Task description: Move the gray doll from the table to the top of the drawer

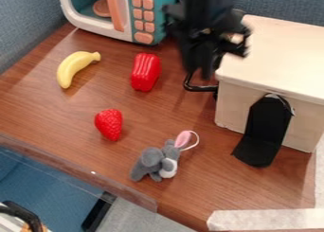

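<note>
Doll (155,163), gray and soft, is on the near part of the brown table (60,115), left of the wooden drawer (282,58). Well away, the black arm (205,4) comes down from the far edge. Its gripper (212,60) points down by the drawer's far left part. I can't tell if it's squeezed or let go.

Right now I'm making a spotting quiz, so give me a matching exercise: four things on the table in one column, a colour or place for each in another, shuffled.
1. banana
2. pepper
3. strawberry
4. doll

A. red, nearer the doll
B. gray, with a pink ear
C. yellow and curved
D. red, nearer the toy microwave

Pairs: 1-C, 2-D, 3-A, 4-B
</note>
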`<state>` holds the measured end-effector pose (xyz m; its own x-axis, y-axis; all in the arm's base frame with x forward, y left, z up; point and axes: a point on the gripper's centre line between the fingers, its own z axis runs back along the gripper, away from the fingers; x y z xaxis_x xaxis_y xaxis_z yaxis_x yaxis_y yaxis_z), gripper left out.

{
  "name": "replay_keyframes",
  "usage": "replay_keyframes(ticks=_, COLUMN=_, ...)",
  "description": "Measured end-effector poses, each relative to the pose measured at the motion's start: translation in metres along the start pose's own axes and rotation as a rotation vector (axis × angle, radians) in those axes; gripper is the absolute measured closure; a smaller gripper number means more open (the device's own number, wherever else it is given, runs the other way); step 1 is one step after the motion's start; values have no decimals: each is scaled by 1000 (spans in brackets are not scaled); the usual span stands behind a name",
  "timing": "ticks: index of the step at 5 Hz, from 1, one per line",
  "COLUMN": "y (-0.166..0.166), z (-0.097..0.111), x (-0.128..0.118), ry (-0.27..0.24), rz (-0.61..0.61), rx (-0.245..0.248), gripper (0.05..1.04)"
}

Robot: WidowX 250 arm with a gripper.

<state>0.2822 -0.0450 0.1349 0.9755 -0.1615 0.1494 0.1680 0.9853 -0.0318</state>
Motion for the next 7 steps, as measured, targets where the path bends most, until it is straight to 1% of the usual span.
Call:
replay_keyframes(ticks=1, y=5, z=-21, x=-26, ry=41, rz=-41, rx=24, gripper=306)
replay_keyframes(ticks=2, y=1, z=-61, x=-45, ry=137, rz=-106, rx=46, gripper=85)
replay_keyframes(ticks=3, y=-4, z=-96, x=-55, ry=250, rz=-158, rx=78, gripper=83)
replay_keyframes(ticks=4, y=-2, z=-110, x=-57, ry=297, rz=-163, rx=92, gripper=82)
replay_keyframes(ticks=5, y=-2, z=-111, x=-57, ry=304, rz=-155, rx=84, gripper=127)
replay_keyframes(ticks=6, y=3, z=-110, x=-58, ry=307, rz=-152, rx=79, gripper=389)
replay_keyframes(ticks=7, y=9, z=-99, x=-56, ry=269, rz=-138, rx=68, gripper=683)
